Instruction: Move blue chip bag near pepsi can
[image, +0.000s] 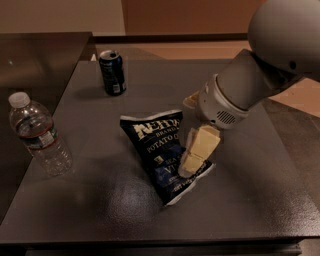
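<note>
While claw (196, 152), grip unclear, hovers at blue chip bag (152, 145): grasp step; next haul toward pepsi can (112, 72), 11 o'clock.

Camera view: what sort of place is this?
Probably a break or snack area: a dark table holds a blue chip bag, a pepsi can and a water bottle. The claw is at the bag's right edge.

- The pincer (190, 134), over the right edge of the blue chip bag (154, 146), looks like smooth, dull, cream plastic.
- The bag under it is crinkly and a bit shiny.
- The pepsi can (112, 72), far to the pincer's left, is shiny metal.
- The counter (125, 210) below is dark, bumpy and softly shiny.
</note>
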